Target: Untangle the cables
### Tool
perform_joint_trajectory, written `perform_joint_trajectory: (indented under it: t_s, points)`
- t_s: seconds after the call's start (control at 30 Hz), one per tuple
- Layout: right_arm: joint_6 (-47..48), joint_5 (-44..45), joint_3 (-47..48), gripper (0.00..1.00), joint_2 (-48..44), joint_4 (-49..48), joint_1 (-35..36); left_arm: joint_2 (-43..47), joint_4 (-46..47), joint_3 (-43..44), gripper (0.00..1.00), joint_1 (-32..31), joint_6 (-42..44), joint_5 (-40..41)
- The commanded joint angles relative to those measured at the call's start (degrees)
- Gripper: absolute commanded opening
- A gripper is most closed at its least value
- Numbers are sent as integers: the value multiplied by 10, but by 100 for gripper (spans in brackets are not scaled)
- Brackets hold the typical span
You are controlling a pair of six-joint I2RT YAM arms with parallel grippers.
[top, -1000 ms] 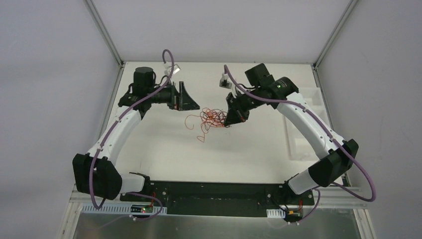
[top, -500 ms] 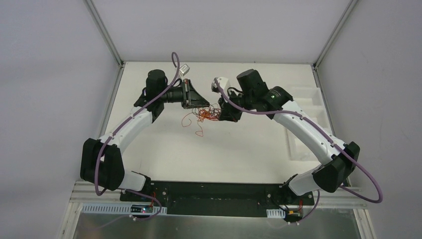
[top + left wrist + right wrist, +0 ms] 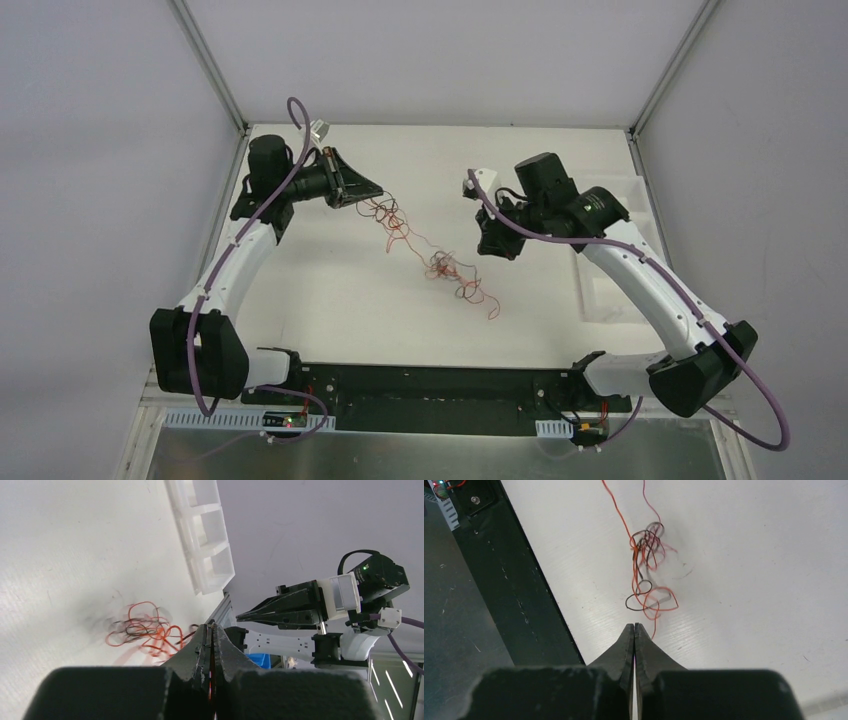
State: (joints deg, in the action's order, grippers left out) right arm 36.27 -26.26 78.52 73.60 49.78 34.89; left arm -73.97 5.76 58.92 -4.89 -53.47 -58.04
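The cables (image 3: pixel 443 266) are thin red, orange and dark curly wires, drawn out in a slanted line over the white table. One knot hangs just below my left gripper (image 3: pixel 378 189); another lies mid-table. The left wrist view shows my left gripper (image 3: pixel 210 626) shut with a red strand pinched between its jaws and a blurred bunch of cables (image 3: pixel 145 632) beyond. My right gripper (image 3: pixel 492 244) hovers right of the line, apart from it. In its wrist view it (image 3: pixel 634 625) is shut on nothing, with the cables (image 3: pixel 648 567) lying just ahead of its tips.
A white compartment tray (image 3: pixel 610 250) sits along the table's right edge, also seen in the left wrist view as the tray (image 3: pixel 205 545). The black base rail (image 3: pixel 499 570) runs along the near edge. Grey walls and metal posts enclose the table.
My left gripper closed on the cables and pulled back a little, stretching the tangle into a long line. My right gripper moved right, away from the wires.
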Motion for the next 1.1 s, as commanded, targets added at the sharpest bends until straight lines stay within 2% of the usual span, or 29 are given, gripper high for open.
perform_joint_trajectory:
  t_s: [0.0,0.17,0.27,0.3,0.33,0.4,0.43,0.47,0.63,0.77,0.9,1.07]
  points:
    - [3,6,35,0,17,35,-8,13,-40,43,0,35,50,-6]
    - [45,12,-14,0,-14,76,-65,14,-175,138,0,129,197,27]
    - [44,20,-52,0,-17,77,-78,13,-222,190,0,134,242,22]
    - [32,10,-50,5,-12,72,-78,14,-223,197,0,129,240,19]
    - [13,-4,-45,19,-8,61,-78,15,-222,200,0,121,235,14]
    - [-36,-30,-37,66,0,-7,-77,18,-222,205,0,95,232,4]
    - [-63,-38,-38,81,2,-46,-77,19,-223,208,0,83,232,4]
    - [-93,-48,-38,86,5,-88,-76,20,-222,213,0,71,233,8]
    - [-184,-77,-46,94,38,-275,-52,5,-214,278,0,24,220,5]
    - [-180,-81,-86,96,61,-393,-8,-15,-207,331,0,-4,208,-25]
    - [-167,-97,-104,99,116,-429,22,-26,-205,289,0,-25,223,-71]
    - [-175,-102,-149,99,182,-479,36,-42,-170,232,0,-26,199,-63]
